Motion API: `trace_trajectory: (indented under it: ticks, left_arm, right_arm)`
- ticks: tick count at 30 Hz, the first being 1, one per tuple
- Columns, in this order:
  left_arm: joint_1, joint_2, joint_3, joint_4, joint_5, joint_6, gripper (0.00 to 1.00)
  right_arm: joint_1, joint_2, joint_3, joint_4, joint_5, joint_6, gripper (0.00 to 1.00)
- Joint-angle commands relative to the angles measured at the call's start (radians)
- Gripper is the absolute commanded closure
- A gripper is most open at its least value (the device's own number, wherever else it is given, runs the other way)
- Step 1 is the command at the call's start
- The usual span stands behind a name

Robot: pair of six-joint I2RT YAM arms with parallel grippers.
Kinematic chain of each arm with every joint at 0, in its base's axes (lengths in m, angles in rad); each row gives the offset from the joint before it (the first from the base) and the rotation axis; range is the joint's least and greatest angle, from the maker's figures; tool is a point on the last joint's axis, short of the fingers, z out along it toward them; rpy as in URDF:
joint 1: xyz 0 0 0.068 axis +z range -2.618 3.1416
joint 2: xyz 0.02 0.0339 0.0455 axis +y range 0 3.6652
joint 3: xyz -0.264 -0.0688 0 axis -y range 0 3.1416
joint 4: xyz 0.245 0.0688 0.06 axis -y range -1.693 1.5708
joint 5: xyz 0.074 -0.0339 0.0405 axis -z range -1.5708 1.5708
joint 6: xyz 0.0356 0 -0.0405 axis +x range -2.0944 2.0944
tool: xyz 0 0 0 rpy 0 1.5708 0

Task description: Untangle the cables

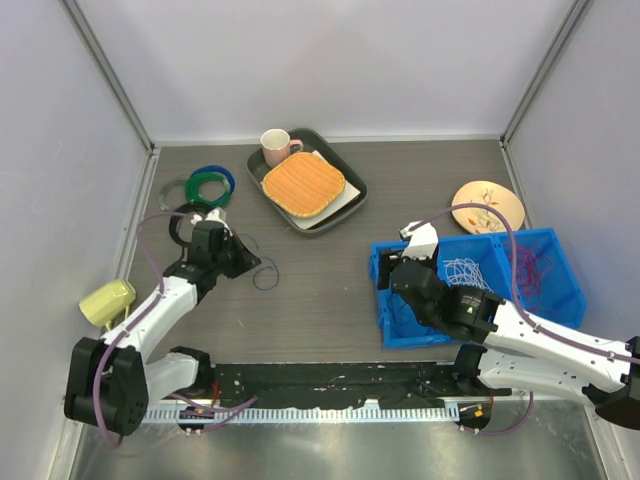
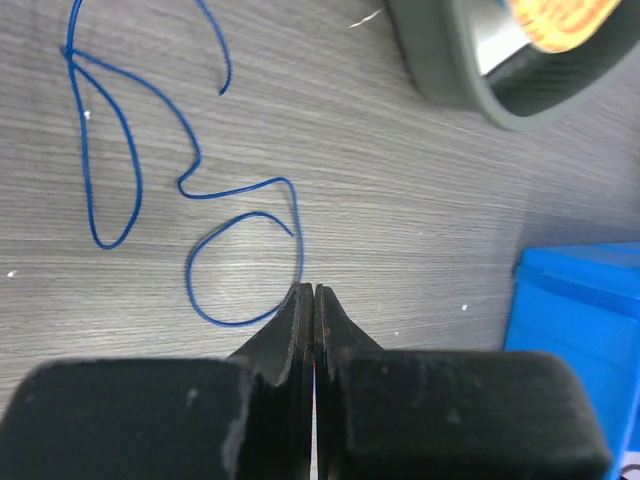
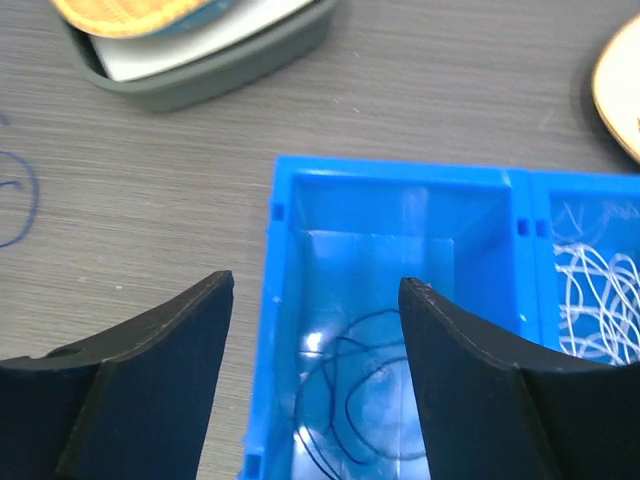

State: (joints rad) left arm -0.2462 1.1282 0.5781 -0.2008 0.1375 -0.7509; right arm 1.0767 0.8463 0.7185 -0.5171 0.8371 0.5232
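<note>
**A:** Where do the cables sit for us right now?

**B:** One blue wire (image 2: 183, 187) lies loose on the bench (image 2: 420, 230), looping up to our left fingers (image 2: 305, 325). Those are pressed together. The wire runs right to their tips, but we cannot tell whether it is pinched there. The rest are sorted in the blue bin (image 3: 390, 170): dark blue wire (image 3: 340, 390) in the left compartment, white wires (image 3: 600, 285) in the middle and magenta wires (image 1: 530, 265) on the right.

**A:** And our right fingers (image 3: 460, 370)?

**B:** Apart, holding nothing, poised over the left compartment above the dark strands.

**A:** How will a strand handle?

**B:** We judge it nearly weightless and limp, with some curl of its own — thin enough to slip out of a grip. We would take it near a free end or where a loop lifts off the surface, then draw slowly so the loops don't catch.

**A:** The surface and the room?

**B:** Flat grey wood-grain bench with plain walls on three sides. At the back there is a grey tray (image 1: 357, 188) with an orange cloth (image 1: 303, 183) and a pink mug (image 1: 277, 147). A flowered plate (image 1: 487, 205) sits behind the bin, a yellow cup (image 1: 107, 302) at the left edge, and ring coils (image 1: 193, 190) at the back left.
</note>
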Motion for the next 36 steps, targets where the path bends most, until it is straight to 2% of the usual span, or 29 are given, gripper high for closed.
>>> trace_trajectory:
  ticks: [1, 2, 4, 5, 6, 7, 8, 9, 10, 12, 13, 15, 20, 21, 23, 24, 26, 27, 29, 31, 36]
  left_arm:
    - [0.002, -0.08, 0.075, -0.018, 0.033, 0.001, 1.0]
    - [0.002, -0.096, 0.083, -0.04, 0.03, 0.001, 1.0]
    - [0.004, -0.129, 0.112, -0.087, -0.045, -0.002, 1.0]
    - [0.004, -0.137, 0.121, -0.16, -0.108, -0.011, 1.0]
    - [0.002, -0.142, 0.132, -0.205, -0.236, -0.022, 0.88]
    - [0.004, -0.137, 0.15, -0.248, -0.31, -0.043, 0.68]
    - [0.004, -0.131, 0.157, -0.331, -0.367, -0.051, 0.26]
    - [0.002, -0.124, 0.161, -0.362, -0.465, -0.062, 0.13]
    - [0.002, -0.108, 0.158, -0.385, -0.498, -0.076, 0.04]
    - [0.004, -0.088, 0.134, -0.379, -0.527, -0.079, 0.0]
    - [0.004, -0.078, 0.121, -0.311, -0.517, -0.059, 0.0]
    - [0.007, -0.012, 0.124, -0.273, -0.48, -0.057, 0.0]
    - [0.013, 0.241, 0.206, -0.157, -0.447, -0.007, 0.0]
    - [0.012, 0.281, 0.239, -0.146, -0.441, 0.004, 0.01]
    - [0.013, 0.397, 0.284, -0.15, -0.418, 0.01, 0.18]
    - [0.015, 0.425, 0.326, -0.161, -0.405, 0.012, 0.5]
    - [0.015, 0.47, 0.357, -0.184, -0.359, 0.019, 0.9]
    - [0.015, 0.476, 0.371, -0.189, -0.345, 0.019, 1.0]
    - [0.012, 0.452, 0.352, -0.17, -0.302, 0.022, 1.0]
    - [0.012, 0.363, 0.332, -0.152, -0.231, 0.022, 1.0]
    - [-0.039, 0.076, 0.255, -0.112, -0.064, 0.019, 1.0]
  right_arm:
    - [-0.001, -0.01, 0.059, 0.196, -0.151, -0.22, 0.26]
    - [-0.001, -0.015, 0.036, 0.303, -0.293, -0.314, 0.25]
    - [-0.001, -0.013, 0.015, 0.44, -0.415, -0.383, 0.23]
    - [-0.001, -0.007, 0.007, 0.465, -0.468, -0.415, 0.22]
    - [-0.001, 0.002, 0.009, 0.48, -0.519, -0.42, 0.22]
    - [-0.001, 0.031, 0.013, 0.488, -0.529, -0.423, 0.22]
    - [-0.001, 0.045, 0.022, 0.489, -0.529, -0.423, 0.22]
    - [-0.003, 0.062, 0.025, 0.488, -0.506, -0.42, 0.22]
    - [-0.001, 0.083, 0.027, 0.482, -0.494, -0.416, 0.22]
    - [-0.001, 0.103, 0.019, 0.485, -0.472, -0.407, 0.22]
    - [-0.001, 0.114, 0.009, 0.492, -0.468, -0.405, 0.22]
    - [-0.003, 0.122, -0.001, 0.502, -0.475, -0.394, 0.22]
    - [-0.001, 0.106, -0.027, 0.512, -0.524, -0.393, 0.22]
    - [-0.001, 0.102, -0.03, 0.54, -0.524, -0.391, 0.22]
    - [-0.001, 0.082, -0.044, 0.54, -0.514, -0.391, 0.22]
    - [-0.001, 0.076, -0.048, 0.54, -0.51, -0.393, 0.22]
    - [-0.001, 0.062, -0.062, 0.546, -0.507, -0.4, 0.22]
    - [-0.001, 0.051, -0.068, 0.551, -0.512, -0.402, 0.22]
    - [-0.001, 0.045, -0.083, 0.574, -0.559, -0.436, 0.22]
    - [-0.001, 0.049, -0.093, 0.598, -0.61, -0.463, 0.22]
    - [-0.001, 0.097, -0.099, 0.675, -0.76, -0.566, 0.22]
